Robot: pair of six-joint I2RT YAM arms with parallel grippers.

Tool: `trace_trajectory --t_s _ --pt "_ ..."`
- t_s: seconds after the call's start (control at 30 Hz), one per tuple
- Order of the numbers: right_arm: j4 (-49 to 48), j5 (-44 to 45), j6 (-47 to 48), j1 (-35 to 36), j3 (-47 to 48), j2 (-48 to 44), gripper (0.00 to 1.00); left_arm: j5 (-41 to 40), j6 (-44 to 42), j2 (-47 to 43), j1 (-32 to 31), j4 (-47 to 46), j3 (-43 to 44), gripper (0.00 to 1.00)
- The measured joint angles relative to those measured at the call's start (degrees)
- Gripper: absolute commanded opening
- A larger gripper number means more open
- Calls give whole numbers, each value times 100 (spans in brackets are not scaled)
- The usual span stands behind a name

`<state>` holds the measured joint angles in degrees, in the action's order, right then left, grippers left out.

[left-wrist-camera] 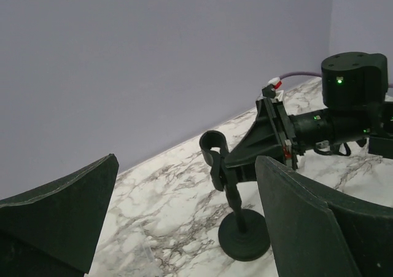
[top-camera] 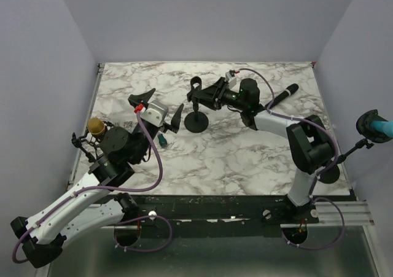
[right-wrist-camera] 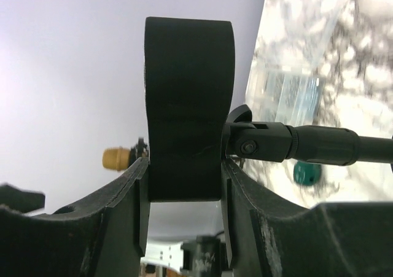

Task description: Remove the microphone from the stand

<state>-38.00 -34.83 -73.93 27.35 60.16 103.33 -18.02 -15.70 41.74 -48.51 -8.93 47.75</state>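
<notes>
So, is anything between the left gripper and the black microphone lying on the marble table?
Yes. The black round-based stand and the right gripper, shut on its clip, sit between the left gripper and the microphone.

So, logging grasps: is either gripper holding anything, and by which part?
The right gripper clamps the stand by its empty clip; the left gripper holds nothing.

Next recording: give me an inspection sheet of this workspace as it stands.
Surface: marble table, no spills seen.
Job's things: stand upright, its clip empty; microphone lying on the table, far right.
Clutter: small teal object near the left arm; gold-headed mic at the left edge.
Grippers: left gripper open, off the stand; right gripper shut on the clip.
Cables: purple cables along both arms.
Surroundings: lilac walls; teal-tipped stand at the table's front right corner.
</notes>
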Motion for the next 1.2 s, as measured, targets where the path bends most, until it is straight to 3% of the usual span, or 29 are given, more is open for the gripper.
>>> trace_trajectory --t_s 0.27,0.53,0.8,0.93,1.07,1.2 --pt "-55 -201 -284 -466 2236 1818 31 -44 -57 2 -33 -13 -9 96" --pt "951 70 -254 -861 5058 3475 34 -46 -83 39 -33 -44 -42 96" --pt "1491 256 -308 -955 6817 4520 39 -63 -173 28 -37 -98 -66 96" --pt "1567 323 -330 -960 7324 4835 54 -83 -210 15 -37 -131 -85 96" --pt "1672 407 -170 -960 7449 4894 82 -85 -214 15 -37 -133 -94 96" --pt "2044 420 181 -999 7455 4857 98 -85 -223 17 -37 -133 -96 96"
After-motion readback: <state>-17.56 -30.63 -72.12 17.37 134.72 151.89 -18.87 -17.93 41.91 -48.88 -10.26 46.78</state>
